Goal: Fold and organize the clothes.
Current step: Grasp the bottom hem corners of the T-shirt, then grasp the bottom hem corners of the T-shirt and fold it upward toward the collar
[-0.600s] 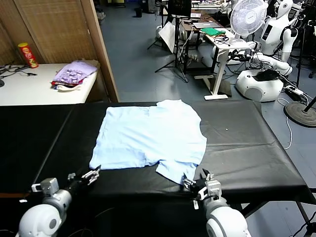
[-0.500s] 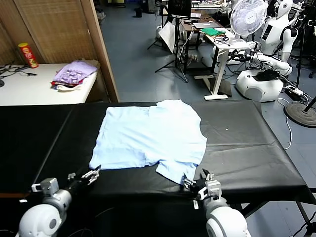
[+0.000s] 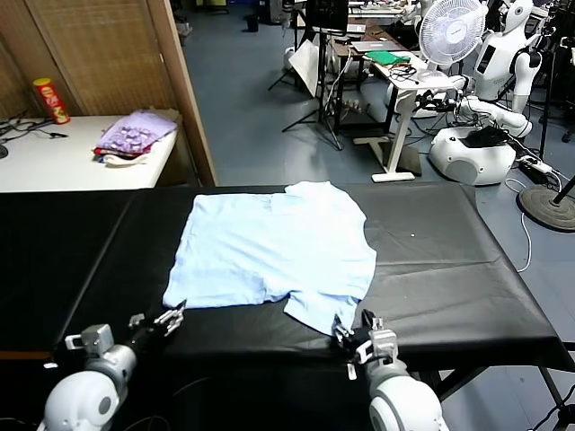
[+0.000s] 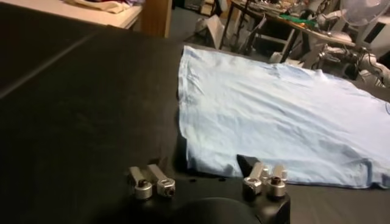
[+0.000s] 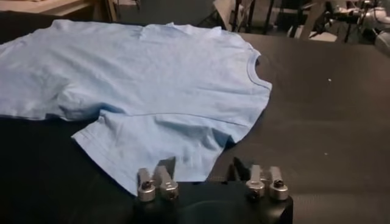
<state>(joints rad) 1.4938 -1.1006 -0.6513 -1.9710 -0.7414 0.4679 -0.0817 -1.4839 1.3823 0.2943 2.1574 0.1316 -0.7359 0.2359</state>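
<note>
The clothes are one pale sky-blue T-shirt, spread flat on the black table with its collar toward the right side. It also fills the left wrist view and the right wrist view. My left gripper hovers low at the table's front edge, just short of the shirt's near left corner. My right gripper sits at the front edge just before the near sleeve, shut on its edge. Only my right gripper touches the cloth.
A white side table at the back left carries a purple patterned cloth pile and a red can. Behind the black table are a wooden partition, a fan and white robots.
Both grippers have shifted only slightly at the front edge of the table. The shirt lies as before.
</note>
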